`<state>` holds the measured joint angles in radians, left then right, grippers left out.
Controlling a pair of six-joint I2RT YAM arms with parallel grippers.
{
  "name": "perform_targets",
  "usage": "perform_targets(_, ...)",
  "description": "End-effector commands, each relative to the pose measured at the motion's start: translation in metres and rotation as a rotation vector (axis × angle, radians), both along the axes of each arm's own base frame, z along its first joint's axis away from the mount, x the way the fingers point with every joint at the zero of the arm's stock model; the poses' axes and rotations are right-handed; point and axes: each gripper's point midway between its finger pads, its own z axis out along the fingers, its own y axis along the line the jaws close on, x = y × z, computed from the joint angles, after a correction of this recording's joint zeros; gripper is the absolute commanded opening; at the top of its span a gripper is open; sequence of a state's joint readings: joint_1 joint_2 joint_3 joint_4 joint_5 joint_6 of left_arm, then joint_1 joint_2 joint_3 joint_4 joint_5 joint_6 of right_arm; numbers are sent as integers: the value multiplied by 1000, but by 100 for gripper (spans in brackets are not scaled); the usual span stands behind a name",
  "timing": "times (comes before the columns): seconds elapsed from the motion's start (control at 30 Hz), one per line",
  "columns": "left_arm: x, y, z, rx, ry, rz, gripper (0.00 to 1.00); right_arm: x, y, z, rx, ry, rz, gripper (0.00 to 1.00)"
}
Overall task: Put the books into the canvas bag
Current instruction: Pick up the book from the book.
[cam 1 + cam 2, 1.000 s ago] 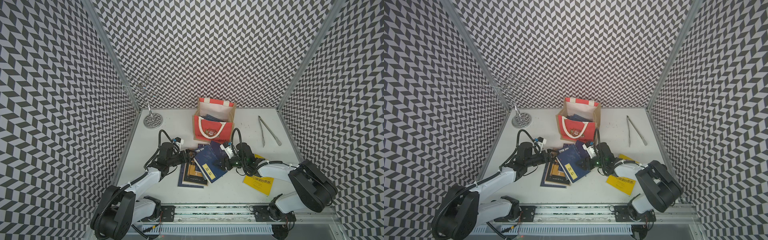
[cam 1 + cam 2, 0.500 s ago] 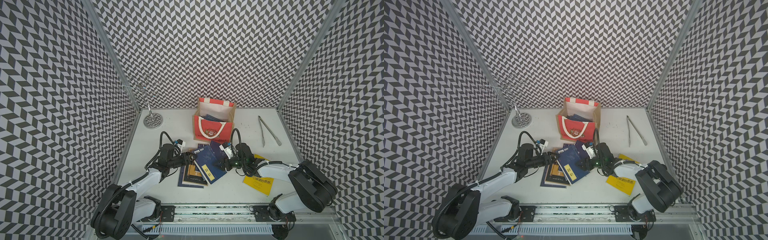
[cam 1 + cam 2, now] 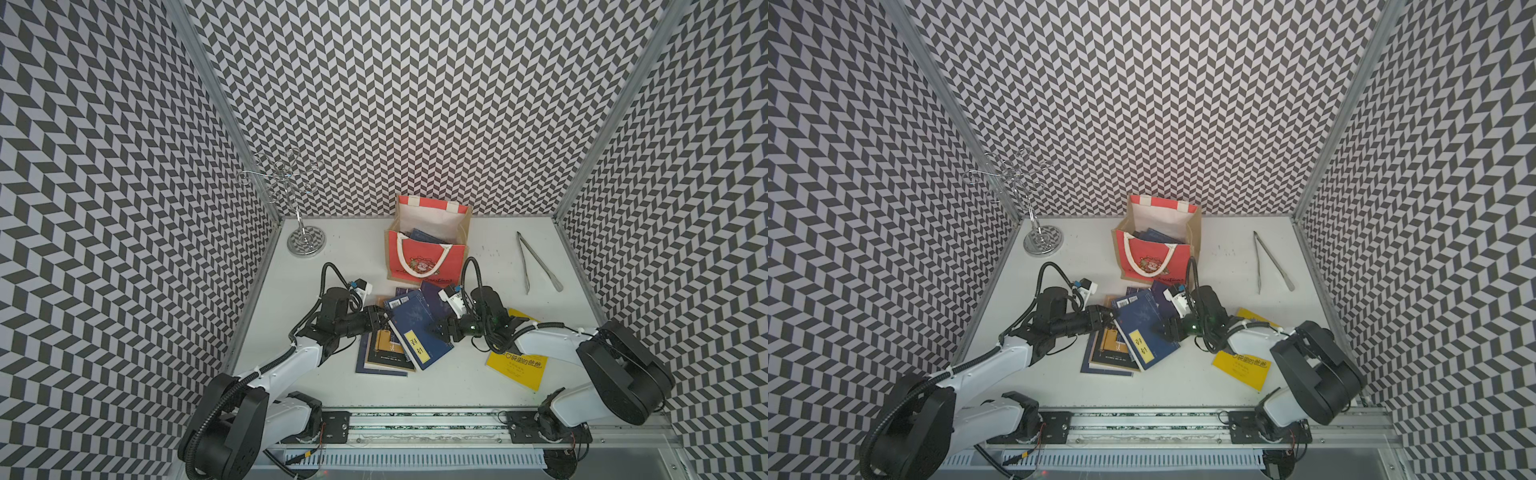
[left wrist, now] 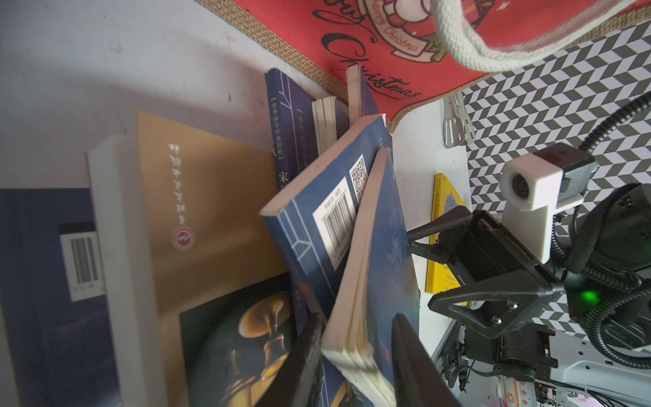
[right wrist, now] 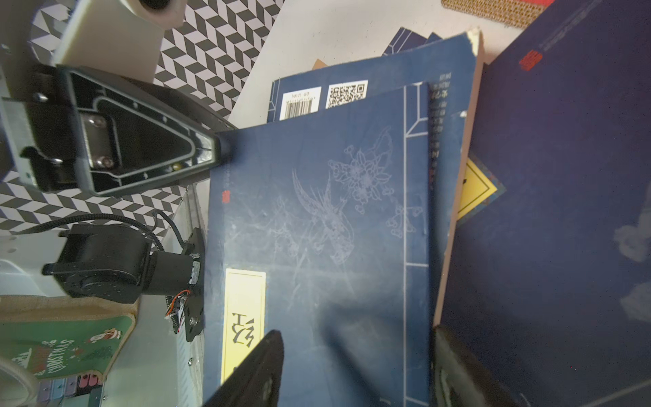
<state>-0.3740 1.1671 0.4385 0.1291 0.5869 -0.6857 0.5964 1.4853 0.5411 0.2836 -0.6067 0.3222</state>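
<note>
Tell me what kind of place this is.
Probably a robot test booth: chevron walls enclose a white table, the left arm and right arm are mounted on a rail at its front edge, and tongs lie out like props.

The canvas bag (image 3: 426, 259) stands on the surface (image 3: 357, 237), books (image 3: 422, 236) inside it. At its 6 o'clock lies the book pile (image 3: 399, 340); a lone book (image 3: 517, 368) at the pile's 4 o'clock, tongs (image 3: 536, 262) at 2, a wire stand (image 3: 305, 241) at 10.

A chrome wire stand (image 3: 305, 240) is set upright in the white table's (image 3: 457, 390) far left corner; metal tongs (image 3: 536, 264) are laid flat near its right edge; chevron-patterned walls (image 3: 415, 104) are seen around
</note>
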Motion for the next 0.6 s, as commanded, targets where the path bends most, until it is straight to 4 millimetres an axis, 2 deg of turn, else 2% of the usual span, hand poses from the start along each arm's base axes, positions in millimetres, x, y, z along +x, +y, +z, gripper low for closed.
perform_targets(0.0,3,-3,9,18,-28,-8,34,3,8,11,28,-54,25,66)
perform_targets(0.13,2,-7,7,49,-25,-13,40,4,8,12,28,-57,24,66)
perform_targets(0.4,3,-12,12,168,-54,5,34,3,9,11,28,-55,30,66)
perform_targets(0.57,5,-14,16,262,-78,19,37,3,9,10,28,-55,29,66)
